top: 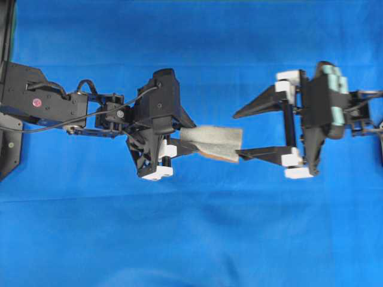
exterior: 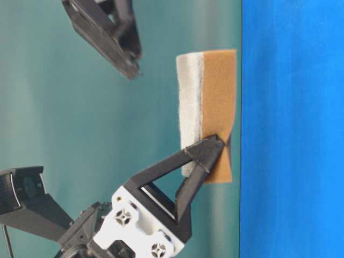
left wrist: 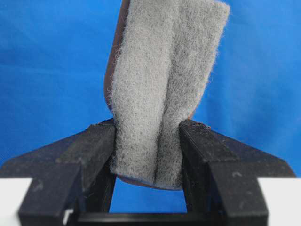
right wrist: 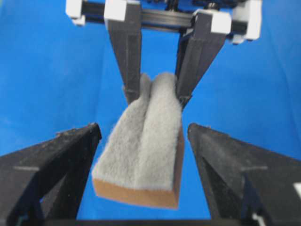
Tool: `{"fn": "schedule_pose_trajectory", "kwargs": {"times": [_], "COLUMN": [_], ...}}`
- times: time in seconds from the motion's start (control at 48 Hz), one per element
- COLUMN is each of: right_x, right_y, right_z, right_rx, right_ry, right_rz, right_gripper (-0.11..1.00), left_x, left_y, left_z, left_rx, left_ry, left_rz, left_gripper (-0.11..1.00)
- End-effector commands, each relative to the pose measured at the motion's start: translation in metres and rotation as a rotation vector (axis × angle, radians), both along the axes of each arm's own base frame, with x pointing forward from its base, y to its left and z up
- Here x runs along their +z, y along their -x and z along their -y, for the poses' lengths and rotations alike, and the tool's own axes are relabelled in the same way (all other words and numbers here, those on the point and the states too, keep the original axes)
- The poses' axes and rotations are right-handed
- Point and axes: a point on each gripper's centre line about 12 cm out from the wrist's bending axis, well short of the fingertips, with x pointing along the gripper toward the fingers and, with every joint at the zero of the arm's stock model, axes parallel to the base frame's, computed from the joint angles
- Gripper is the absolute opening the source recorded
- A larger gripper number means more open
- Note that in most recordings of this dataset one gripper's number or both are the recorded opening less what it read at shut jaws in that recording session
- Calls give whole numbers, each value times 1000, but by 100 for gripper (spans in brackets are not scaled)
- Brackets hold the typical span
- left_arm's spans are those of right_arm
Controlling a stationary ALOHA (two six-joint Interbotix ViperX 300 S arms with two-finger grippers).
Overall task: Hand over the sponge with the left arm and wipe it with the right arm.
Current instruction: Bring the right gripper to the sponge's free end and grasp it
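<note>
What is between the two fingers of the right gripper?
Nothing yet; the free end of the sponge, held by the left gripper, is below them. The right wrist view shows it beyond the right gripper's open fingers, untouched.

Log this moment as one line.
left gripper: shut on sponge, held above the blue cloth | right gripper: open, above sponge's free end | handover: pending

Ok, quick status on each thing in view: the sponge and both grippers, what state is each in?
Sponge: off the table, pinched at one end so its fuzzy grey face creases, free end pointing at the right gripper.
Left gripper: shut on the sponge.
Right gripper: open wide, both fingers above the sponge's free end, not squeezing it.
</note>
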Motion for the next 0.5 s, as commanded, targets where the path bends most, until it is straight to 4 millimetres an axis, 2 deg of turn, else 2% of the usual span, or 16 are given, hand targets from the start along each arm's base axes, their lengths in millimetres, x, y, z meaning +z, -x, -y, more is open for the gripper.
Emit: {"fn": "schedule_pose_trajectory", "kwargs": {"times": [0.0,0.479], "right_x": [6,-39], "right_y": [-11,-39], "right_z": [2,4], "right_rx": [-9,-30], "right_ry": [-7,-28], "right_rz": [3,-144], "right_gripper": [74,74], "left_x": [15,14], "left_y": [0,0], "left_z": [-1,-4], "left_rx": [1,7], "left_ry": [0,-3], "left_rz": [41,38], "left_gripper": [32,32]}}
